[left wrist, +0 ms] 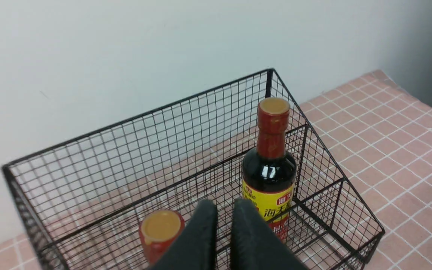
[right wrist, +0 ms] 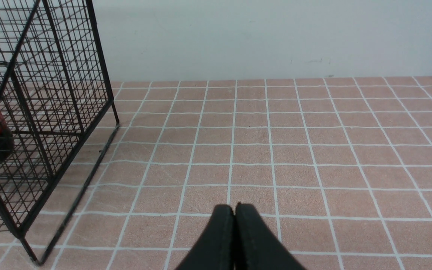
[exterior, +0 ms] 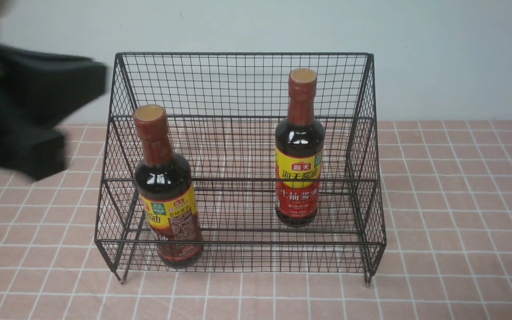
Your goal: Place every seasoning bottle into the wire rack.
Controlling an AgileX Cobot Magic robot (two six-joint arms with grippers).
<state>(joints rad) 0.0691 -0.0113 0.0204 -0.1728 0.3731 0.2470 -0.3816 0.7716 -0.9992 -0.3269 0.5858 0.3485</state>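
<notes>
Left claw (left wrist: 225,205) hung above the wire rack (exterior: 238,84), near its left front part, its two black fingers (left wrist: 204,228) drawn almost together and gripping nothing. Right claw (right wrist: 234,206) was pressed tight together, empty, low over the tiled table (exterior: 460,200), well apart from the rack's right side.

Both seasoning bottles stood inside the rack. The brown-label bottle (exterior: 169,209) sat on the lowest front tier at the rack's left end, its neck leaning slightly toward the rack's left side. The red-label bottle (exterior: 299,178) stood upright one tier further back, toward the rack's right side. The two bottles were well apart.

Only the front view gave both bottles whole, with the left arm (exterior: 29,111) as a dark blur beside the rack's upper left corner. The left wrist view showed the brown-label bottle only as a tan cap top from above, just beside the fingers, and the red-label bottle down to its yellow label. The right wrist view alone showed the right claw, along with the rack's right wall and a red sliver of bottle behind the mesh.
</notes>
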